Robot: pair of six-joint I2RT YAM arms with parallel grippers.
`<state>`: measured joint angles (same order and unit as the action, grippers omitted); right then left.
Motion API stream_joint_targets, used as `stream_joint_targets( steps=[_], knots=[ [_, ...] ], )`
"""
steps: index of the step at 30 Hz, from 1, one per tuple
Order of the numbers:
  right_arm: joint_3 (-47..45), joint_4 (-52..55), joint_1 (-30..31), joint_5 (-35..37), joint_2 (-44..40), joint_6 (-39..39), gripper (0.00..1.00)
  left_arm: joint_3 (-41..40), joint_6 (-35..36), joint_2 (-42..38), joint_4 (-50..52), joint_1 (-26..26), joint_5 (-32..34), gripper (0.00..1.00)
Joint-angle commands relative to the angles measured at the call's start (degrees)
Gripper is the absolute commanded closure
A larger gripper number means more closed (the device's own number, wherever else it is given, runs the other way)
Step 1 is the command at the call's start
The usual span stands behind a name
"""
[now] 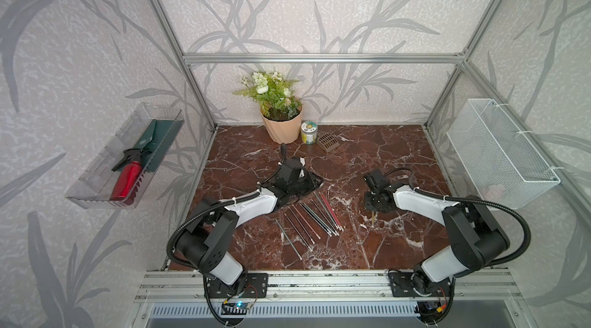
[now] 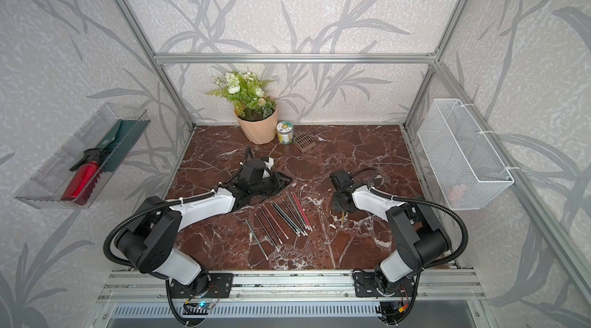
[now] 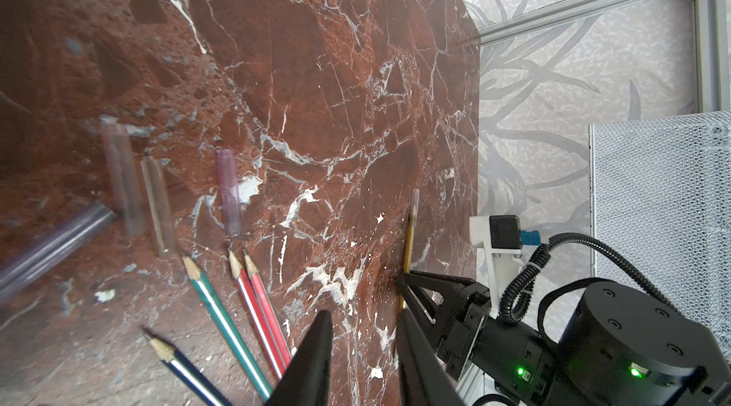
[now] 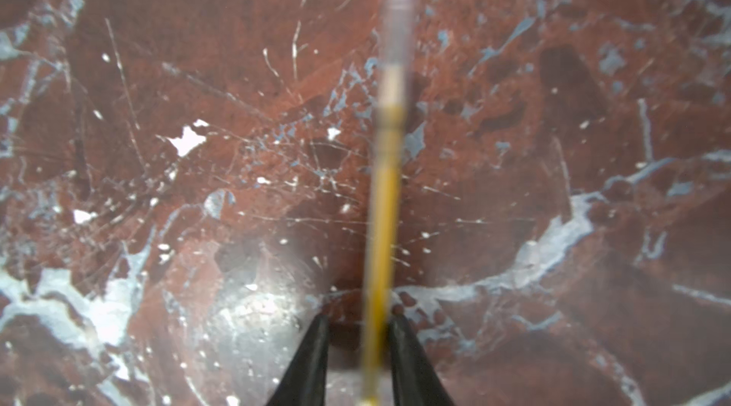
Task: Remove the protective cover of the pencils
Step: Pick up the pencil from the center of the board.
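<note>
fig.: bimanual cap removal, capped pencil between the right fingers, not yet gripped.

near the middle of the tabletop [image 1: 367, 157], toward 6 o'clock: fan of pencils [image 1: 311, 217], eraser ends toward 5 o'clock. sharpened tips bare where visible from the left wrist. just beyond those tips: loose caps [image 3: 229, 190] of the protective cover, flat on the tabletop, already off.

at 3 o'clock of the fan: right end effector [image 4: 358, 319], fingers drawn narrow about a yellow pencil [image 4: 381, 226], with a sliver of gap on one side. not yet clamped. translucent cap [image 4: 397, 20] seated on that pencil's tip, well ahead of the fingers.

at 11 o'clock of the fan: left end effector [image 3: 366, 317], fingers apart, nothing between them, clear of the capped tip.

likely failure modes, judged from this arrangement:
- slack hold on the thin barrel, hence pencil and cap sliding out together under the pull.
- pivoting of the barrel between narrow fingers, hence the capped tip swinging off the left approach line.
- left closure on the barrel instead of the cap, hence no separation.
- pinch too near the end of the smooth cap, hence the cap squirting free.
- off-axis pull, hence a snapped lead.
- tight quarters between the two end effectors, hence finger-to-finger contact.
- low sweep of the left arm over the fan, hence scattered pencils and caps.
</note>
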<state>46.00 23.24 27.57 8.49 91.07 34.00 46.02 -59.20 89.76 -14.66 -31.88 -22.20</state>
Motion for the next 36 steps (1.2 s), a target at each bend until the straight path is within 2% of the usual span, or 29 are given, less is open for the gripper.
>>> stream_joint_targets(
  steps=[1, 15, 21, 36],
  knots=[
    [0.97, 4.83, 1.66, -0.92, 4.28, -0.42, 0.79, -0.54, -0.83, -0.46, -0.77, 0.54, -0.57, 0.69],
    [0.9, 2.8, 2.49, -3.03, 6.4, -0.4, 0.86, -2.84, -0.78, -3.39, -0.99, 2.59, -1.03, 0.69],
    [0.59, 2.07, 2.73, -3.65, 8.04, -0.29, 0.94, -4.36, -0.92, -5.0, -2.08, 3.33, -1.08, 0.68],
    [0.18, 1.21, 7.26, -3.87, -3.41, -2.32, 1.0, -5.74, -0.92, -6.79, -2.99, 3.63, -1.66, 0.68]
  ],
)
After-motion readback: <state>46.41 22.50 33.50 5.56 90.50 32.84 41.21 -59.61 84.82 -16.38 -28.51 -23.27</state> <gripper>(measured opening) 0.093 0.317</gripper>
